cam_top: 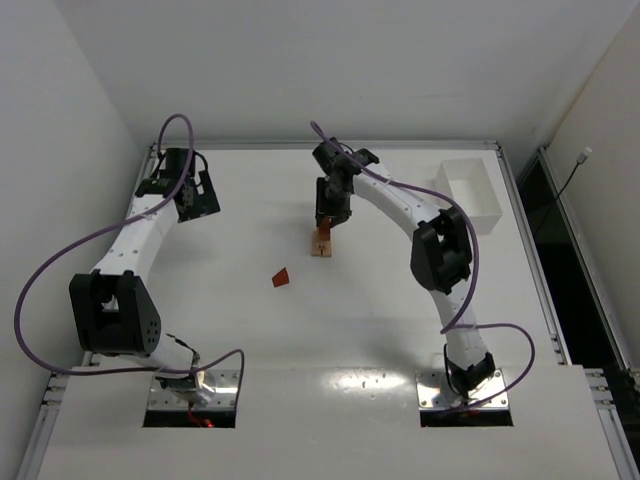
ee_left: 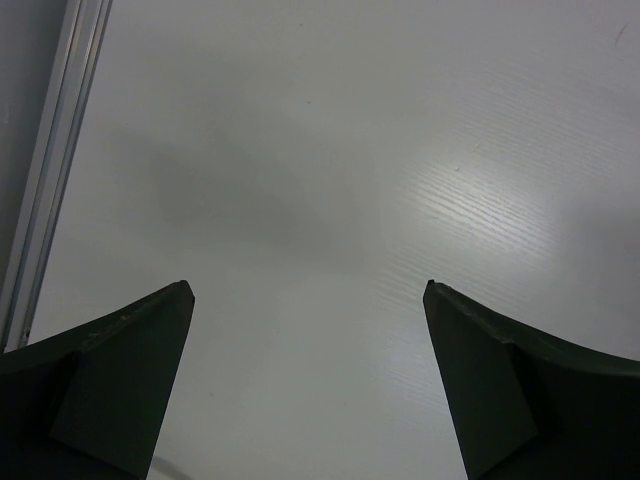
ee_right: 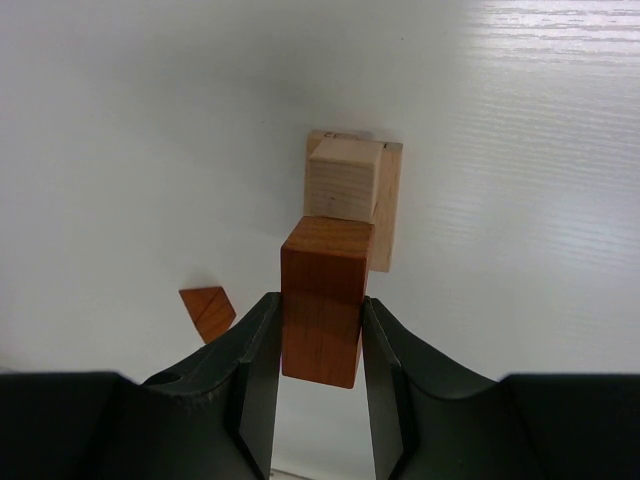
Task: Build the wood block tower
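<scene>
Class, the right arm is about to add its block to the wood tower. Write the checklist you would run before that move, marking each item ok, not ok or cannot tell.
1. The right gripper pinches the reddish-brown block between both fingers: ok.
2. The held block is squarely above the pale cube: cannot tell. The wrist view shows it in front of the cube, and the height gap is unclear.
3. The cube sits steadily on the tan bar at the base of the tower: ok.
4. The left gripper is open over bare table, far from the tower: ok.
5. The loose wedge lies apart from the tower, out of the way: ok.
</scene>
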`<state>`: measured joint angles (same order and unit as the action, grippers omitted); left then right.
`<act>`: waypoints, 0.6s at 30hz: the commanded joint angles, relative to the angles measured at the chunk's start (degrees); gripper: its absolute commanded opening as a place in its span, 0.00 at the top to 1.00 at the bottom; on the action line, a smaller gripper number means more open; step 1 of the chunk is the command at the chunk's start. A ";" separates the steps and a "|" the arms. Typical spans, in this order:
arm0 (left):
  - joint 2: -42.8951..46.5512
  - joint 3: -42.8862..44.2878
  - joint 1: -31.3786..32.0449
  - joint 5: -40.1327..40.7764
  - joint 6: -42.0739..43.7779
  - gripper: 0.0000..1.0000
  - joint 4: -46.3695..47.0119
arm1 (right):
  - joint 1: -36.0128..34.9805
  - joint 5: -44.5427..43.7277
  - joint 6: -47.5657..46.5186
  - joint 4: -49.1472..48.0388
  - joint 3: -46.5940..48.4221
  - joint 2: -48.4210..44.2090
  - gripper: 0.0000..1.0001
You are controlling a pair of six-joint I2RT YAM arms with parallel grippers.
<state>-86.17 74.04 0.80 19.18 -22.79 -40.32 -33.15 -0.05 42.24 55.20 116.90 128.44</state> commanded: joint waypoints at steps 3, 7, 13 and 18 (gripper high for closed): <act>1.62 0.49 0.52 0.16 -0.59 0.00 1.47 | -0.43 -1.44 -0.23 -1.84 1.39 1.99 1.00; 0.57 1.02 0.52 0.16 -0.59 0.00 1.47 | -0.43 -1.44 -0.23 -1.85 1.93 2.60 1.00; -0.48 1.55 0.52 -0.37 -0.59 0.00 1.47 | -0.43 -1.44 -0.23 -1.85 3.06 3.65 1.00; -1.02 1.55 0.52 -0.90 -0.07 0.00 1.47 | -0.43 -0.82 -0.75 -2.38 4.29 4.18 1.00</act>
<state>-86.48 74.04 0.80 18.74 -22.76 -40.10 -33.15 -0.91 41.80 54.22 117.91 132.27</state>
